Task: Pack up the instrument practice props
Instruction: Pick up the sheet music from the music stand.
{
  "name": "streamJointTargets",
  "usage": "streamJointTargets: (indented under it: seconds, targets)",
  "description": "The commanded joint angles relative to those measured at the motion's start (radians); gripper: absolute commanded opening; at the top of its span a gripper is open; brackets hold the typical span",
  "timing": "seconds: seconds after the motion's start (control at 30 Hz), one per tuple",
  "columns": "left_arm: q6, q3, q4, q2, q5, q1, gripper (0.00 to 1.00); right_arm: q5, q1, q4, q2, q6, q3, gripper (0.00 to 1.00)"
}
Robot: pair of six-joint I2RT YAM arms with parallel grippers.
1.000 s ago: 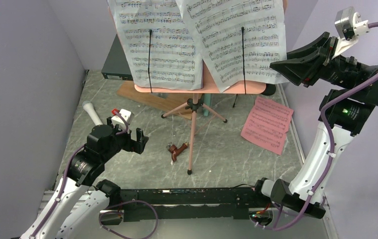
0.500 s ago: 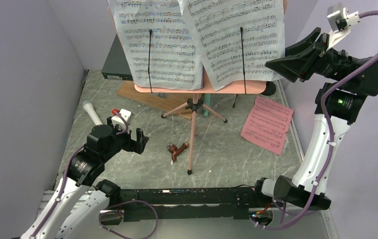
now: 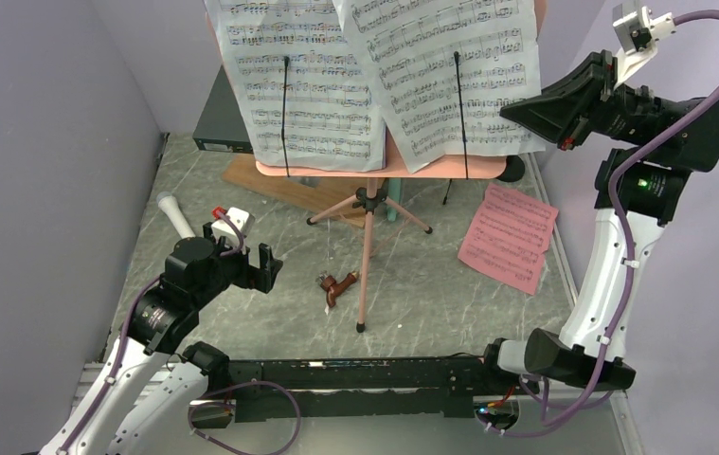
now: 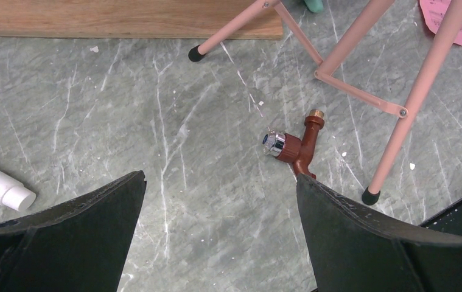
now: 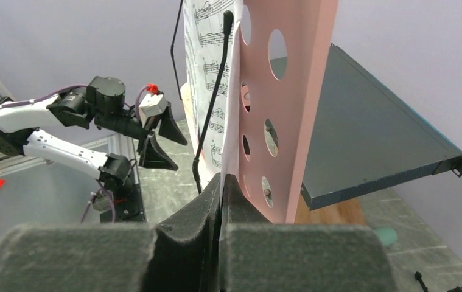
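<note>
At the right edge of the pink music desk (image 3: 374,169), the right gripper (image 3: 518,112) was clenched on the outer margin of the right-hand sheet-music page (image 3: 431,76). The page stood upright, long axis vertical, extending leftward from the jaws. The left gripper (image 4: 219,182) hung released, low and well apart.

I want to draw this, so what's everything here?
Pink perforated metal music desk on tripod: one, pink, table middle.
White paper sheet-music pages: two, white, on desk.
Thin black wire page holders: two, black, across pages.
Pink printed music sheet: one, pink, table right.
White plastic microphone: one, white, table left.
Flat metal box: one, dark grey, behind stand.
Wooden board: one, brown, by back legs.
Small tap with shiny cap: one, reddish-brown, beside front leg.
Left gripper: one, black, open, low over table.
Right gripper: one, black, shut on right page's edge.
</note>
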Motion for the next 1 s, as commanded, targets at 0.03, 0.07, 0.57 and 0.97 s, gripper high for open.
streamJointTargets:
  seconds: [0.03, 0.07, 0.57, 0.97]
  targets:
    - [0.013, 0.011, 0.004, 0.001, 0.021, 0.006, 0.99, 0.004, -0.027, -0.016, -0.003, -0.046, 0.053, 0.0]
    - [0.013, 0.011, 0.004, 0.002, 0.023, 0.006, 0.99, -0.002, -0.042, -0.017, -0.004, -0.048, 0.05, 0.0]
    - [0.015, 0.011, 0.005, 0.002, 0.029, 0.006, 0.99, -0.147, -0.355, -0.01, -0.061, -0.177, -0.183, 0.0]
    - [0.015, 0.011, 0.005, 0.008, 0.029, 0.007, 0.99, -0.09, -0.549, -0.065, -0.061, -0.308, -0.409, 0.0]
